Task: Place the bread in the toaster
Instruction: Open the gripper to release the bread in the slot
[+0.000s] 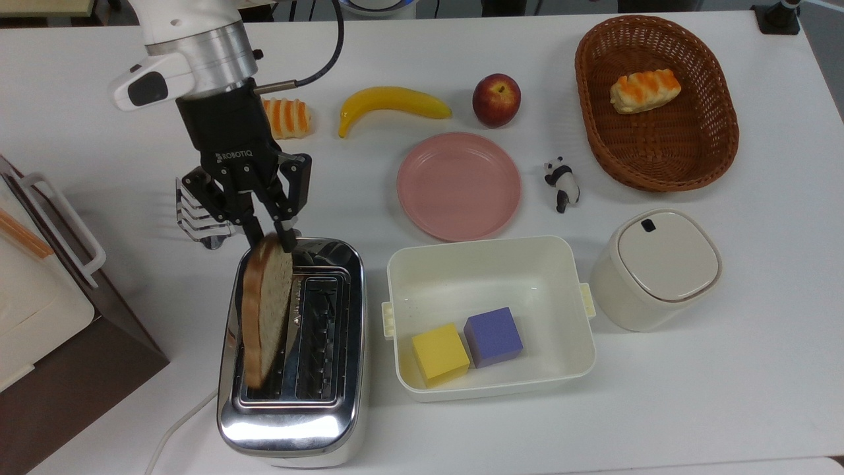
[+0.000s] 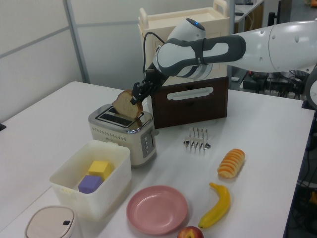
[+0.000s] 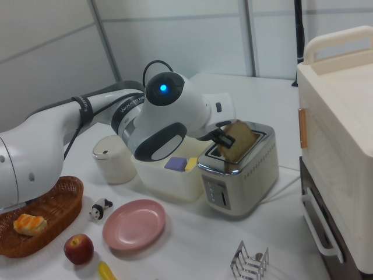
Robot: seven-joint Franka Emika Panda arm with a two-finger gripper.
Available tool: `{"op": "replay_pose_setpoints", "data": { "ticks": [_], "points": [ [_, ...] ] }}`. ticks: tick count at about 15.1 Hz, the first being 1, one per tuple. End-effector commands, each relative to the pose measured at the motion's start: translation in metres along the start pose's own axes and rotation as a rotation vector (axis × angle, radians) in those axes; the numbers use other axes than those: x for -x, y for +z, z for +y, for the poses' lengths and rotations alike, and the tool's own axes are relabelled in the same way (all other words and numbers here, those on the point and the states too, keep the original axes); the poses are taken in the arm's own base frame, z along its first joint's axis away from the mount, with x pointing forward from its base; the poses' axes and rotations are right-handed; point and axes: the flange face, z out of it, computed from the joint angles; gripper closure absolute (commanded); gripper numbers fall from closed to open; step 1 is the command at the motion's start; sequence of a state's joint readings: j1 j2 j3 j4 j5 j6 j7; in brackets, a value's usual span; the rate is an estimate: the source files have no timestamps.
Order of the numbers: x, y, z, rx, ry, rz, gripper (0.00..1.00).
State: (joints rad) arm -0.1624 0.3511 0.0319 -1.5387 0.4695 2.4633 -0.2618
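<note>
My gripper is opening at the rounded top edge of the bread, a speckled brown slice with a tan crust. The slice hangs nearly upright and edge-on over the slot on the top view's left of the chrome toaster. In the left view the bread leans with its lower end at or just inside a slot of the toaster, and the gripper reaches it from the cabinet side. The right view shows the bread standing out of the toaster, gripper on it.
A wire toast rack stands just behind the toaster, with a striped roll, banana, apple and pink plate beyond. A white bin with two cubes sits beside the toaster. A cabinet stands at the top view's left.
</note>
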Motion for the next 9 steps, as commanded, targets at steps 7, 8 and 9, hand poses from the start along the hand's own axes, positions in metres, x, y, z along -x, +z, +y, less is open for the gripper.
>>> {"op": "replay_pose_setpoints", "data": {
  "ticks": [7,8,9],
  "points": [
    [-0.012,-0.038,-0.01,-0.001,-0.02,0.044,0.0],
    [-0.014,-0.045,-0.013,-0.002,-0.025,0.044,0.0],
    [-0.013,-0.05,-0.013,-0.005,-0.03,0.027,0.0]
  ]
}}
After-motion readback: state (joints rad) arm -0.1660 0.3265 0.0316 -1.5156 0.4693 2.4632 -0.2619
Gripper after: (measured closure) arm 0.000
